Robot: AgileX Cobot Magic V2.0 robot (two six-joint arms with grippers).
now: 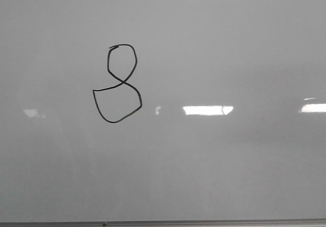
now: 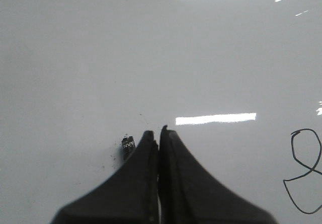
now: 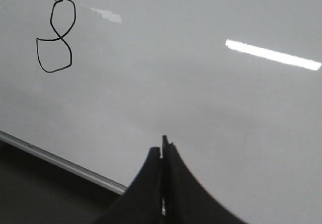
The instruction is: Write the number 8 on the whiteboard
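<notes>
The thin black hand-drawn number 8 stands complete left of centre on the glossy pale grey whiteboard, so nothing seems left; left gripper and right gripper are both closed, empty.

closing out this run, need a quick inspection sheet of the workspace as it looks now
surface: whiteboard, glossy pale grey, bright light reflections, thin grey frame along its lower edge
job's things: number 8 drawn in thin black marker line, small upper loop, larger angular lower loop, left of the board's middle in the front view
clutter: small dark object with white lettering beside the left hand's fingers, a few dark specks near it; what it is cannot be told
hands: left hand shut, holding nothing visible; right hand shut, empty, over the board near its frame
cables: nothing seen
surroundings: dark area beyond the frame in the right wrist view, no detail
</notes>
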